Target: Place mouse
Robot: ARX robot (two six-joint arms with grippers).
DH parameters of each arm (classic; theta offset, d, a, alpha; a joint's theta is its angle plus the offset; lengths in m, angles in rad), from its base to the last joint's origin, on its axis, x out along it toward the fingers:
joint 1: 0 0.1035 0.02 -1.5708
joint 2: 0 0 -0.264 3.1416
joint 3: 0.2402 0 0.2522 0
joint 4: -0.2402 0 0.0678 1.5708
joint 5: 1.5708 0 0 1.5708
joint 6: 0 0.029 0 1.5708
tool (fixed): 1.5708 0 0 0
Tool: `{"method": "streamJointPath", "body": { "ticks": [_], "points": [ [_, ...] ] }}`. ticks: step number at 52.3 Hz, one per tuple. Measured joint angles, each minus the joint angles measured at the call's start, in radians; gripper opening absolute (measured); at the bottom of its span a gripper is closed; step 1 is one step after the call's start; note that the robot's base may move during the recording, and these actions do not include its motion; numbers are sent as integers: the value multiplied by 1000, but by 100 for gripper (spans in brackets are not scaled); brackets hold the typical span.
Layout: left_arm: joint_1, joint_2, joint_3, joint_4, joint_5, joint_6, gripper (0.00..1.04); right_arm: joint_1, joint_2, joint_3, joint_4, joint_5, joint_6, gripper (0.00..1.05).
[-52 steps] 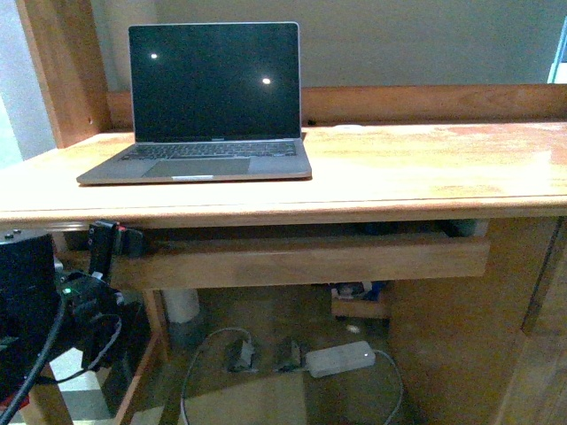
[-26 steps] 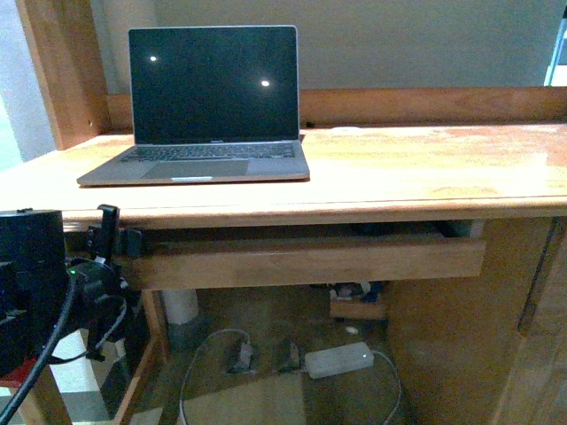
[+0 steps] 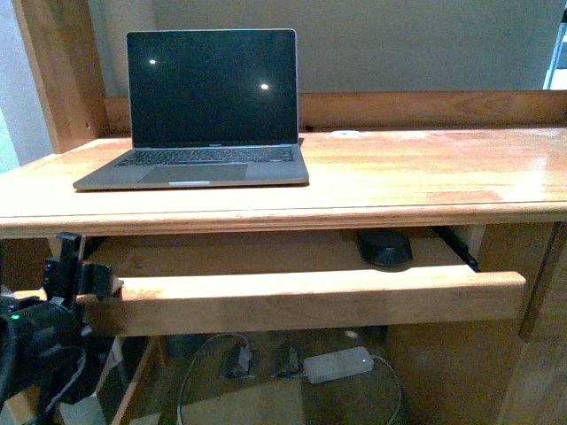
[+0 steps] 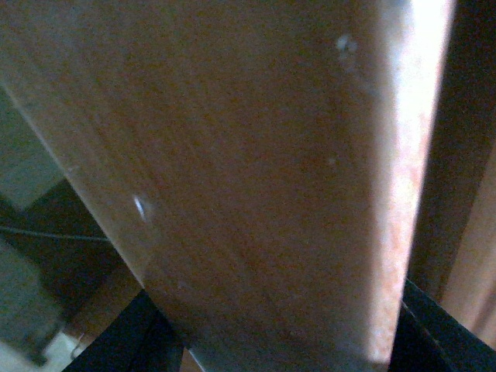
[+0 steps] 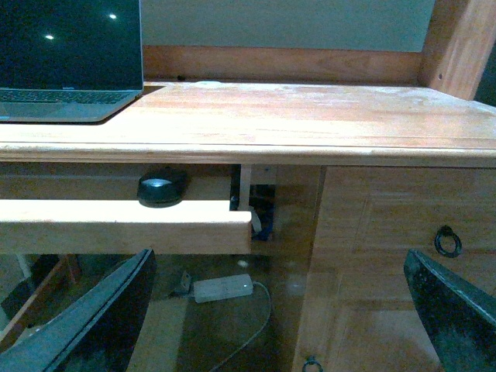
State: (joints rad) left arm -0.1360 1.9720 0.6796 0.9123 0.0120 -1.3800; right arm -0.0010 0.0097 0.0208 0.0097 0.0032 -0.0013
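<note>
The black mouse (image 3: 384,247) lies in the pulled-out wooden drawer under the desktop, near its right end; it also shows in the right wrist view (image 5: 161,189). My left gripper (image 3: 81,282) is shut on the left end of the drawer front (image 3: 301,299). In the left wrist view the drawer front (image 4: 256,178) fills the frame between the jaws. My right gripper (image 5: 279,310) is open and empty, in front of the desk, away from the mouse; it is out of the front view.
A grey open laptop (image 3: 204,115) stands on the desk top (image 3: 425,177) at the left. A white power brick (image 3: 338,363) with cable lies on the floor under the drawer. A cabinet door with ring pull (image 5: 447,240) is on the right.
The drawer has slid out toward me, drawn by my left gripper, which moved down and nearer. The mouse inside has come into view.
</note>
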Motion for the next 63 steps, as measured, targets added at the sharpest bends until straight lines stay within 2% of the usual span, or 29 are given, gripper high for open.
{"method": "streamJointPath", "body": {
  "ticks": [10, 18, 22, 25, 29, 31, 33, 39, 43, 47, 52, 55, 57, 58, 61, 63],
  "points": [
    [-6, -151, -166, -34, 37, 6, 56, 0, 0, 0, 0, 0, 0, 98],
    [-27, -249, -240, -95, 31, 7, 57, 0, 0, 0, 0, 0, 0, 98],
    [-42, -294, -264, -137, 18, 93, 67, 0, 0, 0, 0, 0, 0, 98],
    [-64, -342, -269, -220, -8, 237, 77, 0, 0, 0, 0, 0, 0, 98],
    [-57, -410, -281, -282, 19, 383, 89, 0, 0, 0, 0, 0, 0, 98],
    [-50, -472, -272, -369, 19, 476, 98, 0, 0, 0, 0, 2, 0, 98],
    [-38, -516, -266, -418, 36, 556, 100, 0, 0, 0, 0, 0, 0, 98],
    [-3, -672, -179, -550, 84, 764, 97, 0, 0, 0, 0, -1, 0, 98],
    [29, -783, -74, -694, 138, 926, 98, 0, 0, 0, 0, 0, 0, 98],
    [60, -866, -20, -840, 207, 1033, 98, 0, 0, 0, 0, 0, 0, 98],
    [95, -933, 3, -957, 243, 1145, 98, 0, 0, 0, 0, 0, 0, 98],
    [113, -964, -4, -904, 225, 1232, 98, 0, 0, 0, 0, 0, 0, 98],
    [115, -982, -23, -809, 166, 1272, 95, 0, 0, 0, 0, 0, 0, 98],
    [127, -1008, -49, -715, 113, 1294, 90, 0, 0, 0, 0, 0, 0, 98],
    [132, -1055, -92, -627, 47, 1318, 83, 0, 0, 0, 0, 0, 0, 98],
    [134, -1102, -150, -549, 0, 1336, 73, 0, 0, 0, 0, 1, 0, 98]
  ]
}}
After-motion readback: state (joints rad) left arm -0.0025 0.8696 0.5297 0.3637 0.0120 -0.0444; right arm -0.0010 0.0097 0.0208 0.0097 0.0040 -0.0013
